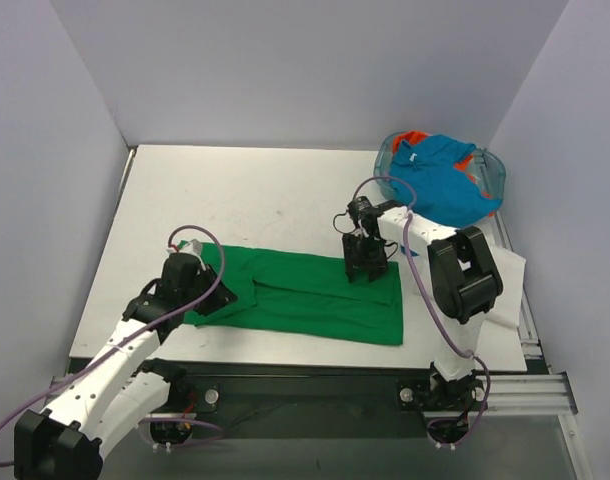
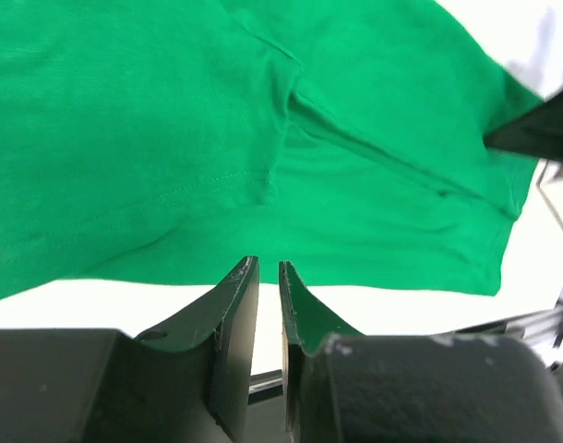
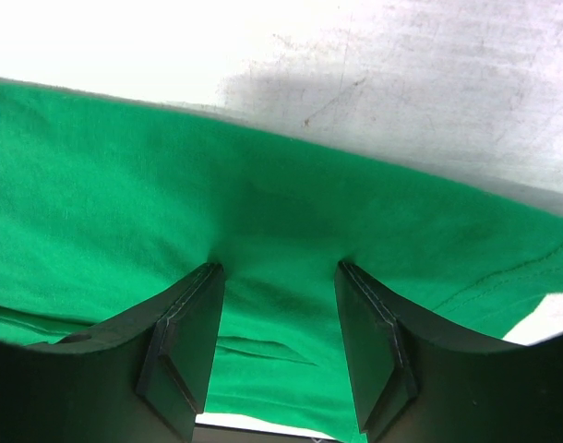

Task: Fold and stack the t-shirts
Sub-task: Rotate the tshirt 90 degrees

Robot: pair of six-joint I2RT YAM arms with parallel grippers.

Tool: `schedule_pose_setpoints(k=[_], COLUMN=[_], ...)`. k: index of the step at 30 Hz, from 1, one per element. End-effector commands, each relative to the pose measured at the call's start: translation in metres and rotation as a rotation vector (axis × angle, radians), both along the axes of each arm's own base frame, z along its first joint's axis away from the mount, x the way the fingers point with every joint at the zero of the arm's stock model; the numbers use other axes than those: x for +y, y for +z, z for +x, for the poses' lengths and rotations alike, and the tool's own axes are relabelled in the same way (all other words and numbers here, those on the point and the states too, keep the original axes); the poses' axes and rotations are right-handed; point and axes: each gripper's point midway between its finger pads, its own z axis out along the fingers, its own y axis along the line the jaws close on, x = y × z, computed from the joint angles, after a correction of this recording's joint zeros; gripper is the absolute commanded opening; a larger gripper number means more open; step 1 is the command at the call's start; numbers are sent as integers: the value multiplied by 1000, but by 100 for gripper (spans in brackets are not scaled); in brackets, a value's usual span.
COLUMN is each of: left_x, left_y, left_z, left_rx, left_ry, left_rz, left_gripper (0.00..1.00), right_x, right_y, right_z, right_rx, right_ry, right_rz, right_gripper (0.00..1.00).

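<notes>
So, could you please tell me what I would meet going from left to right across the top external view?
Left hand → green t-shirt → right hand → turquoise t-shirt.

The white tabletop (image 1: 265,190) carries a green t-shirt (image 1: 305,295), laid out along its near edge. A clear tub (image 1: 495,172) sits at its far right corner.

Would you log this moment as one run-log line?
green shirt: flat, part-folded | left gripper: shut, at its edge | right gripper: open, on it | blue shirt: in bin
</notes>
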Motion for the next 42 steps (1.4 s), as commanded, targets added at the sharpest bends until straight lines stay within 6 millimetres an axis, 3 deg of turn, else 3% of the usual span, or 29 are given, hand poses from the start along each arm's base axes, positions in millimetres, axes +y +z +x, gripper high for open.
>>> schedule_pose_setpoints(k=[1, 8, 12, 21, 26, 27, 28, 30, 32, 34, 35, 36, 38, 42], left_x=[12, 25, 45, 70, 87, 89, 88, 87, 82, 77, 75, 73, 64, 48], left_y=[8, -17, -49, -80, -90, -102, -94, -103, -91, -101, -89, -98, -98, -103], left_z=[2, 15, 33, 101, 138, 140, 159, 172, 203, 211, 232, 233, 251, 267], left_rx=[55, 135, 190, 253, 274, 308, 280, 303, 253, 288, 245, 271, 252, 252], left_ry=[120, 188, 184, 93, 81, 63, 56, 30, 18, -8, -11, -26, -55, -101], left_rz=[16, 78, 113, 230, 250, 260, 259, 266, 259, 269, 270, 277, 288, 297], left_gripper=[25, 26, 26, 26, 26, 26, 25, 25, 25, 24, 24, 24, 25, 24], right_x=[-2, -11, -18, -16, -17, -17, -17, -10, -2, 5, 10, 18, 33, 62], right_y=[19, 19, 10, -15, -24, -25, -27, -26, -26, -25, -25, -24, -22, -19], right_z=[-5, -3, -5, -19, -43, -48, -56, -67, -80, -88, -92, -97, -104, -108], right_rx=[-28, -43, -24, 81, 134, 143, 158, 163, 174, 179, 183, 182, 183, 182], right_ry=[-5, 0, -15, -60, -97, -103, -118, -108, -100, -90, -92, -71, -51, -20], right_rz=[4, -33, -62, -77, -98, -101, -103, -100, -100, -97, -92, -89, -77, -56], right_gripper=[52, 52, 52, 52, 52, 52, 52, 52, 52, 52, 52, 52, 52, 52])
